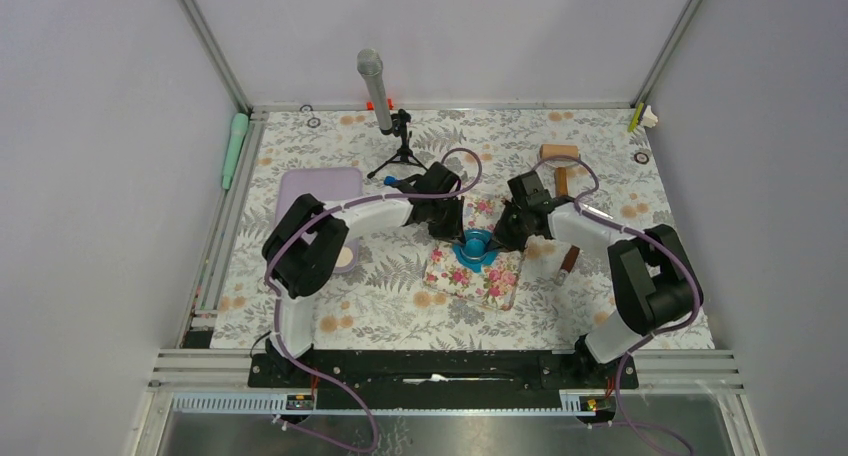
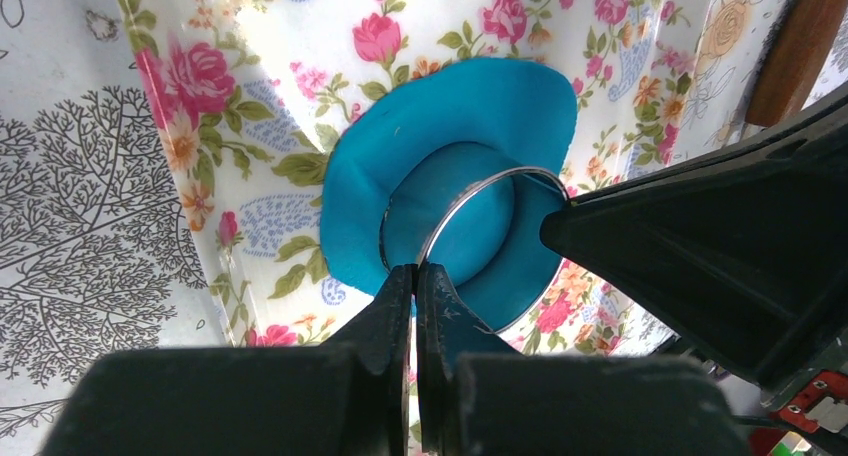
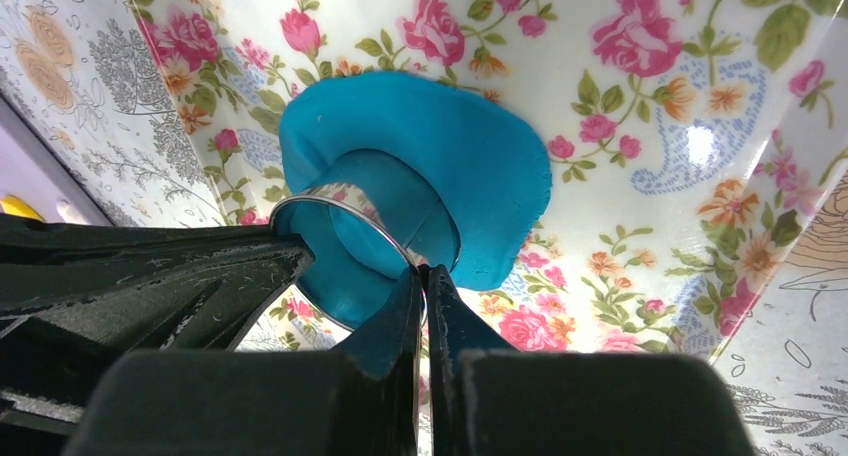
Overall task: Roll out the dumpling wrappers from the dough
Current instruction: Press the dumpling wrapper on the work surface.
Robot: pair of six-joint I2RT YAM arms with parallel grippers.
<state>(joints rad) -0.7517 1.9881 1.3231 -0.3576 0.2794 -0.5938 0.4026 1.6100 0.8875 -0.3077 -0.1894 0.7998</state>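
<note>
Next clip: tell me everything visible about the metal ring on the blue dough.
The metal ring is a thin, shiny circular band, apparently steel, open at top and bottom. It is set on the flattened blue dough, with blue showing both inside and around it. The dough lies on the floral mat. The left pincer and right pincer, both shut, pinch its rim from opposite sides.

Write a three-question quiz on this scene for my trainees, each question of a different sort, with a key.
1. True or false: the blue dough lies off the floral mat.
2. Which grippers pinch the metal ring? A left only; B right only; C both.
3. Fill in: the ring is held over the blue ____.
Key: 1 false. 2 C: the left gripper and the right gripper are each shut on its rim. 3 dough.
</note>
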